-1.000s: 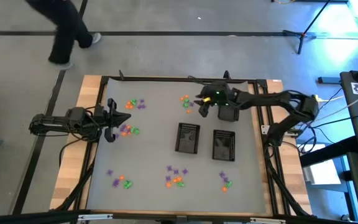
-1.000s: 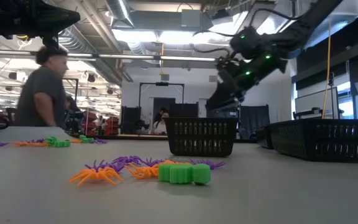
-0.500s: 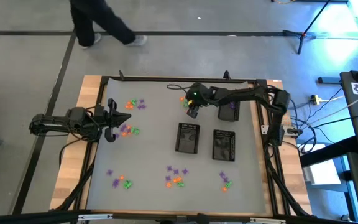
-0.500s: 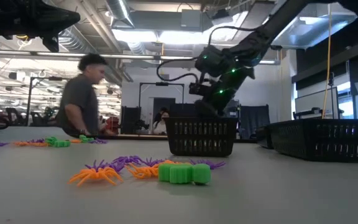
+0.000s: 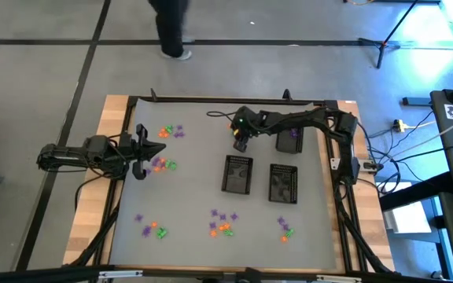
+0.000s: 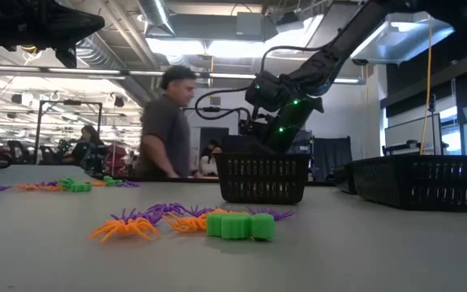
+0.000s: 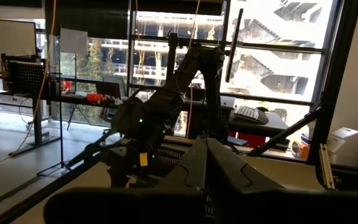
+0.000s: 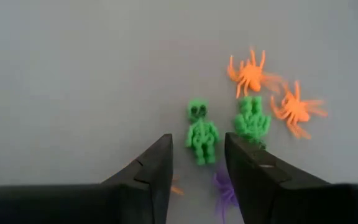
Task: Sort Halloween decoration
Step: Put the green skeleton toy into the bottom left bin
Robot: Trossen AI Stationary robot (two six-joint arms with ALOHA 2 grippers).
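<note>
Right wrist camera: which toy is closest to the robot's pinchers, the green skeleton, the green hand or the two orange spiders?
1. Green skeleton, between the right gripper's open fingertips.
2. Green hand, just beside one finger.
3. Orange spiders, beyond the hand; too close to rank.

Robotics lab or workshop, industrial open-plan; wood-edged table with grey mat and black metal frame stands on a bare concrete floor marked with dark tape lines; cables trail off the table at 3 o'clock beside a stand with blue light; low view shows exposed ceiling ducts, strip lights and more benches behind; a person walks past at 12 o'clock; left wrist view shows tall windows, a desk with a keyboard and a metal rack.
</note>
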